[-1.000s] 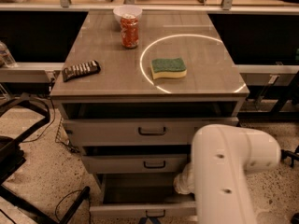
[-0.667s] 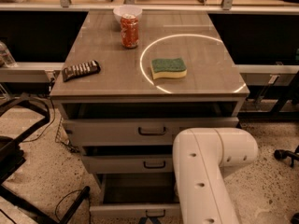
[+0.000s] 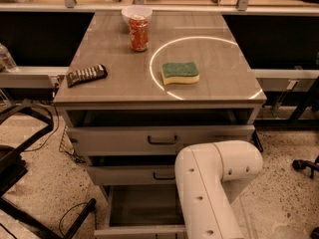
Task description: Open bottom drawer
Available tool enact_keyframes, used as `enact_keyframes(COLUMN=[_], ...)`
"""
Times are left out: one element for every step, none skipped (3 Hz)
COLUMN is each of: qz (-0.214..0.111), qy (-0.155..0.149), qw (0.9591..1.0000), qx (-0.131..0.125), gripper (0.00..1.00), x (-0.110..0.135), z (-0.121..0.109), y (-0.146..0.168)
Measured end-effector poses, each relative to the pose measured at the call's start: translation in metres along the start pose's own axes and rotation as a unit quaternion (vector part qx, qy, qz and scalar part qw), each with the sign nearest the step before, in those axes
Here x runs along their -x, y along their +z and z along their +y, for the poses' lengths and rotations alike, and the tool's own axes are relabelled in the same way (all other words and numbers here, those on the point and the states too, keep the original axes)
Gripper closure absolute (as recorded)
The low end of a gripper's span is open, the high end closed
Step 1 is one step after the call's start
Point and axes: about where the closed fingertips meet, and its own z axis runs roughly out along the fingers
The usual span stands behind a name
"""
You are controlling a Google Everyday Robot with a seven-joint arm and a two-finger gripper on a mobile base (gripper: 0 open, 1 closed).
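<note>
Bottom drawer (image 3: 142,208) stands pulled out beneath the mid drawer (image 3: 134,176), its flat grey floor showing. The jaws are hidden behind the smooth white arm (image 3: 209,193) at the drawer's right front; clenched or released, I cannot tell. Beyond them, the wood-grain bench (image 3: 114,91) carries a green sponge (image 3: 180,72), a red can (image 3: 139,33) and a white bowl (image 3: 136,13).
</note>
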Motion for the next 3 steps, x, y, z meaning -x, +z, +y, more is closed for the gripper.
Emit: enact_keyframes(qz=[0.001, 0.006, 0.006], qy=[0.003, 0.028, 0.028], qw=[1.0000, 0.9994, 0.9994], qx=[0.002, 0.021, 0.021], gripper=[1.00, 1.00, 1.00], x=[-0.001, -0.014, -0.013], z=[0.005, 0.060, 0.057], y=[-0.003, -0.026, -0.025])
